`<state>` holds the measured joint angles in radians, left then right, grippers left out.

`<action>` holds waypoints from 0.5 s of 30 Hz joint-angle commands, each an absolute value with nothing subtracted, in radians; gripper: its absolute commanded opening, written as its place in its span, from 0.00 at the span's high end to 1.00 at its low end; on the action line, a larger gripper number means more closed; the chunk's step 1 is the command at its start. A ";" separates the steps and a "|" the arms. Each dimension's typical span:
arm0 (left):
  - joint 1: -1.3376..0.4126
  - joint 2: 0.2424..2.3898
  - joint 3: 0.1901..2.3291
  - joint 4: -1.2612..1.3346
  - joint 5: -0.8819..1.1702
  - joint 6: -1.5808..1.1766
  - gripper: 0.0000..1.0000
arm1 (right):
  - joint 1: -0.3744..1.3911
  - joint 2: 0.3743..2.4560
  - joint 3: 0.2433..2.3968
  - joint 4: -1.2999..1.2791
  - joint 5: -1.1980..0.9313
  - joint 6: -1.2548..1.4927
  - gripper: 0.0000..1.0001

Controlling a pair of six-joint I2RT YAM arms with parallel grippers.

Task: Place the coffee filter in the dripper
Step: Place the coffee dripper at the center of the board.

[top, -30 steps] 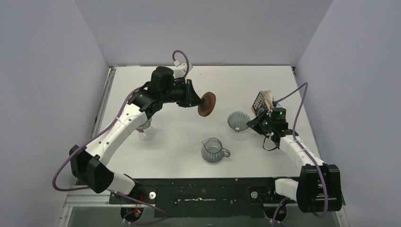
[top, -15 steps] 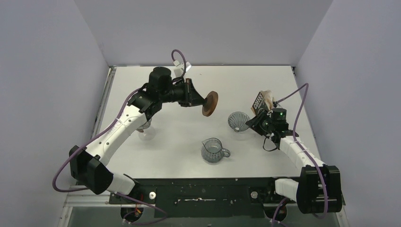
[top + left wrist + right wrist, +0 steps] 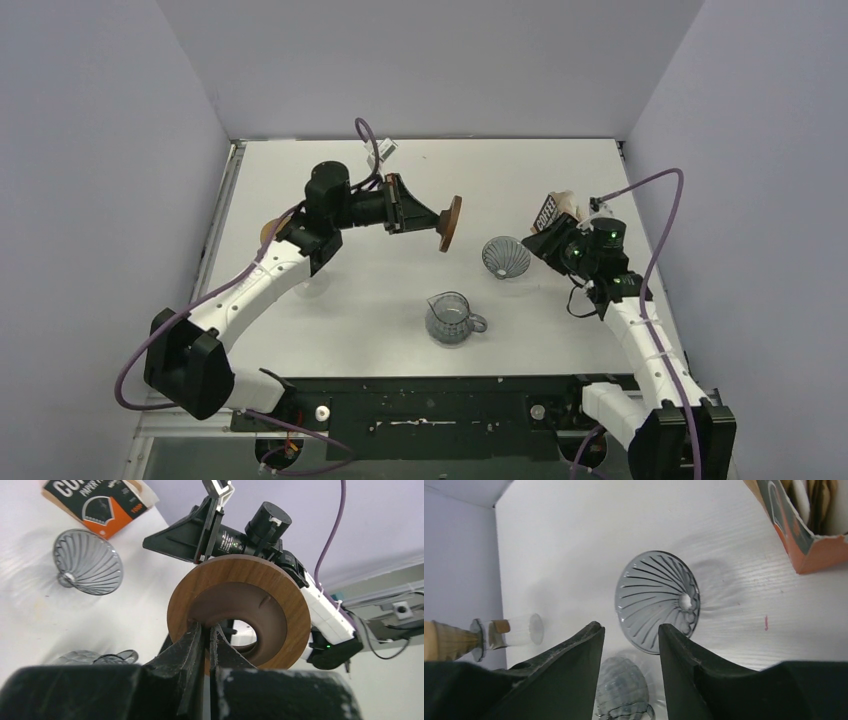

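The dripper (image 3: 505, 257) is a smoky ribbed cone with no collar, standing upright on the table with its mouth facing up. It also shows in the left wrist view (image 3: 89, 562) and the right wrist view (image 3: 658, 602). My left gripper (image 3: 432, 220) is shut on the brown wooden ring collar (image 3: 451, 222) and holds it in the air left of the dripper; its jaws pinch the ring's inner rim (image 3: 239, 612). My right gripper (image 3: 553, 250) is open and empty just right of the dripper (image 3: 630, 627). White filter paper (image 3: 800, 495) shows inside the open box.
The orange-and-black filter box (image 3: 550, 212) lies behind the right gripper. A clear glass jug (image 3: 450, 318) stands in front of the dripper. A clear tumbler (image 3: 519, 630) lies far left, beside a wooden-handled thing (image 3: 449, 640). A tan object (image 3: 268, 228) sits behind the left arm.
My left gripper has turned the ring collar edge-on to the top camera. My right arm has risen.
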<state>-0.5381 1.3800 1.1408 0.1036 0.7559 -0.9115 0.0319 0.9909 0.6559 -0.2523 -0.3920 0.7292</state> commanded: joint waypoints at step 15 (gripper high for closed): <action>-0.532 1.345 0.923 1.073 0.902 -1.548 1.00 | 0.228 0.865 0.830 0.194 -0.693 0.983 0.40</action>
